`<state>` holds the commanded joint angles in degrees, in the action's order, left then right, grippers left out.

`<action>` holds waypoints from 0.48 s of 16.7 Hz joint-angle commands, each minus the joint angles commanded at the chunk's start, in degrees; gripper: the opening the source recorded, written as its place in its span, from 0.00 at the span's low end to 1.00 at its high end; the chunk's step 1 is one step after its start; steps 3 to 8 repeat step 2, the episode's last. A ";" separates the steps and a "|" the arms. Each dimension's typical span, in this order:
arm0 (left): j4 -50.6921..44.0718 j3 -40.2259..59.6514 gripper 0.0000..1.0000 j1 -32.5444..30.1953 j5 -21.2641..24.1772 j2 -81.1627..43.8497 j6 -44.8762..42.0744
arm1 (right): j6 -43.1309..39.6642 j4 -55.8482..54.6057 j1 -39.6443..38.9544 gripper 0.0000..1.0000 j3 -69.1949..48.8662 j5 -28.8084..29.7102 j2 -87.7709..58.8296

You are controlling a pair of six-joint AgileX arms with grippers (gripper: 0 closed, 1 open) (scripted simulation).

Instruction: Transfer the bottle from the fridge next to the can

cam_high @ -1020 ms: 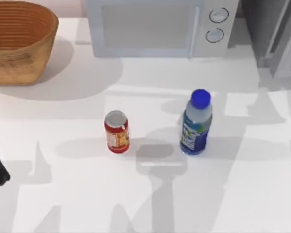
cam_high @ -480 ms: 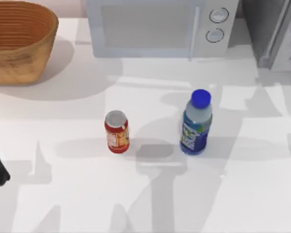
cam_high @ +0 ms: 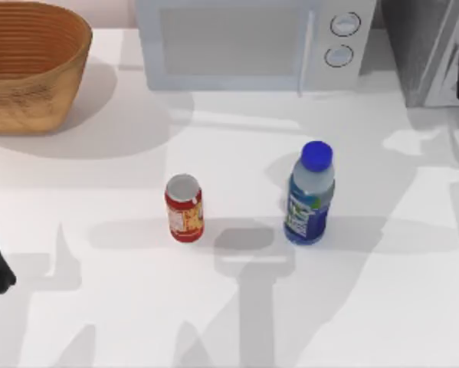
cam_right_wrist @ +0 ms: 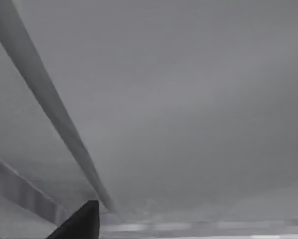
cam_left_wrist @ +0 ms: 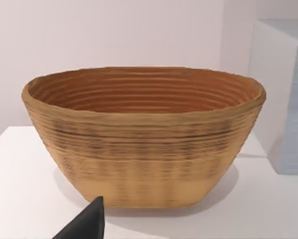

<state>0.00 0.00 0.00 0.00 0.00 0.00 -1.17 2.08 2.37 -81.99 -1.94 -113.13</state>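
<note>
Since earlier, fridge (cam_high: pixel 432 54) door swung; blue-capped bottle (cam_high: pixel 309 195) stands upright; claw states unreadable.

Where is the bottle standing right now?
In the top view the bottle stands upright on the table, right of centre, to the right of the can with a gap between them, in front of the microwave.
</note>
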 joint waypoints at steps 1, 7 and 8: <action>0.00 0.00 1.00 0.00 0.00 0.00 0.00 | 0.00 0.18 -0.01 1.00 -0.84 0.02 -0.72; 0.00 0.00 1.00 0.00 0.00 0.00 0.00 | 0.00 0.23 -0.01 1.00 -1.07 0.03 -0.91; 0.00 0.00 1.00 0.00 0.00 0.00 0.00 | 0.00 0.23 -0.01 1.00 -1.07 0.03 -0.91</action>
